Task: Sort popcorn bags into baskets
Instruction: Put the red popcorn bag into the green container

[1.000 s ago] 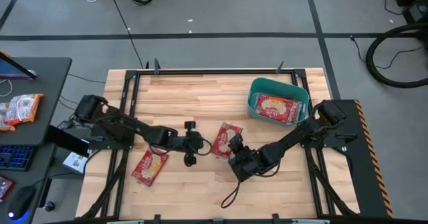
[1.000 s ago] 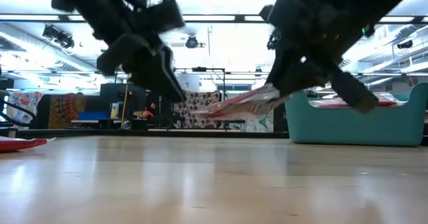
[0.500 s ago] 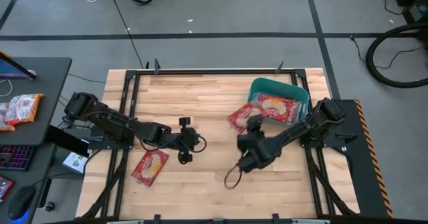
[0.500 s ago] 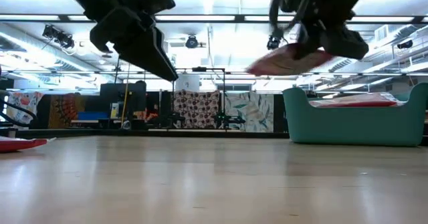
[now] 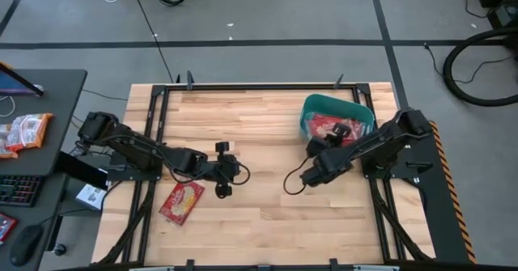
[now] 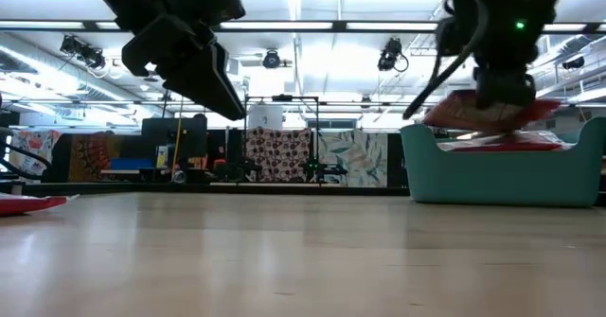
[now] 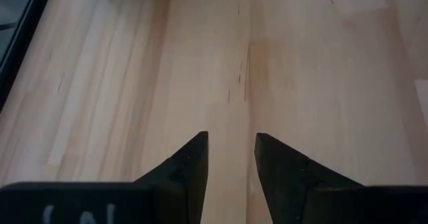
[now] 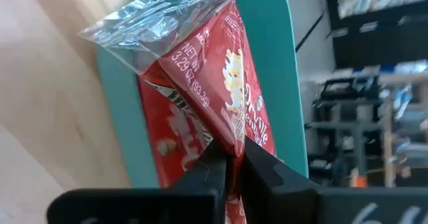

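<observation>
Red popcorn bag [image 8: 221,97] is pinched in the right claw [image 8: 229,158], with the teal basket [image 8: 284,70] just under it; it should open only once low inside. Left claw [image 7: 231,158] hangs open over bare wood.

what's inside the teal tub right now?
At least one red popcorn bag lies in the teal tub. The right tool holds another bag over it, covering part of the tub.

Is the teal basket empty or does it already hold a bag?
Not empty: one popcorn bag lies inside the basket, under the bag the right gripper holds.
</observation>
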Robot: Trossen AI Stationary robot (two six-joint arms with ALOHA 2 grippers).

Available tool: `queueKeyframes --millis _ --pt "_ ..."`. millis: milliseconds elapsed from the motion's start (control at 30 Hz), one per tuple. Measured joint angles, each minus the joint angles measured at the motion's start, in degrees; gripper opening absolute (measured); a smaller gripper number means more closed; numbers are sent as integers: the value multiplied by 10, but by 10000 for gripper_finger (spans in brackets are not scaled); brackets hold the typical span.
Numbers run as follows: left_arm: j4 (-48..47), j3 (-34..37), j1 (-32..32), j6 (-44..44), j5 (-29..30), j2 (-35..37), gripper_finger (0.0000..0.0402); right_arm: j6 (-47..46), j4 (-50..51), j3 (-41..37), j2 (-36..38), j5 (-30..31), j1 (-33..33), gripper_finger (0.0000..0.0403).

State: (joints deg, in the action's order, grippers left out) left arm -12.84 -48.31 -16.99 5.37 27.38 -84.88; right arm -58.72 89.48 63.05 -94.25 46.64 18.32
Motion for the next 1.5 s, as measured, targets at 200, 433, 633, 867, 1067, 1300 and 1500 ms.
queueKeyframes --millis 200,433,633,867,1067,1300,1500 --pt "9 0 1 2 0 0 130 -59 3 -66 60 -25 -18 29" --pt "42 0 5 -13 0 0 130 -3 -47 -85 79 -6 -52 53" --pt "46 0 5 -15 -6 0 130 63 -79 -86 81 -37 -98 115" --pt "44 0 5 -16 -7 0 130 97 -104 -53 109 -108 -111 153" --pt "28 0 5 -3 -56 0 130 95 -81 -5 139 -120 -89 153" --pt "-47 0 5 45 -149 2 130 128 -133 5 171 -98 -60 153" --pt "-137 0 1 118 -305 2 130 293 -341 5 168 -48 -13 153"
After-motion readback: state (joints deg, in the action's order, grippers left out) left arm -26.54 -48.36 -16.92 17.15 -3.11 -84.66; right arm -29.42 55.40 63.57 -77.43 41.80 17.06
